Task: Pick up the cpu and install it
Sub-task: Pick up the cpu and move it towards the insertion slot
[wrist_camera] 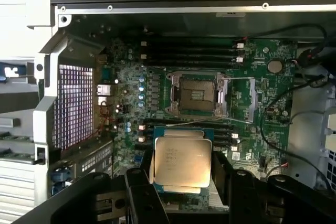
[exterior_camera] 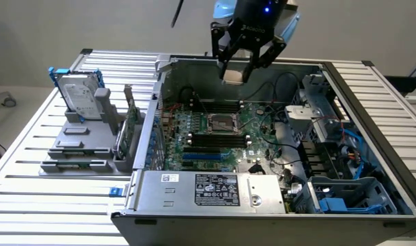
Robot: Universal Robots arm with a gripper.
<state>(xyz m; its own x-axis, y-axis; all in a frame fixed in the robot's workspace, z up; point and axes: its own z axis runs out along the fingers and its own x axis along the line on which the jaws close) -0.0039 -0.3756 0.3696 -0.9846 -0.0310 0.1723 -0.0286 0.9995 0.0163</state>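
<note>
My gripper [exterior_camera: 236,76] hangs above the open computer case, shut on the cpu [exterior_camera: 235,77], a small flat square chip with a pale silvery top. In the wrist view the cpu [wrist_camera: 181,162] sits flat between the two black fingers [wrist_camera: 142,192], its printed lid facing the camera. The empty socket [exterior_camera: 220,123] lies on the green motherboard below, well under the held chip. From the wrist camera the socket [wrist_camera: 198,94] shows as a metal frame with a bare dark square inside, some way ahead of the cpu.
Black memory slots [exterior_camera: 218,139] lie beside the socket. A silver hard drive [exterior_camera: 81,95] in a blue bracket stands on the grey fixture at the exterior view's left. Case walls [exterior_camera: 150,133], cables [exterior_camera: 276,110] and the power supply [exterior_camera: 208,190] ring the board.
</note>
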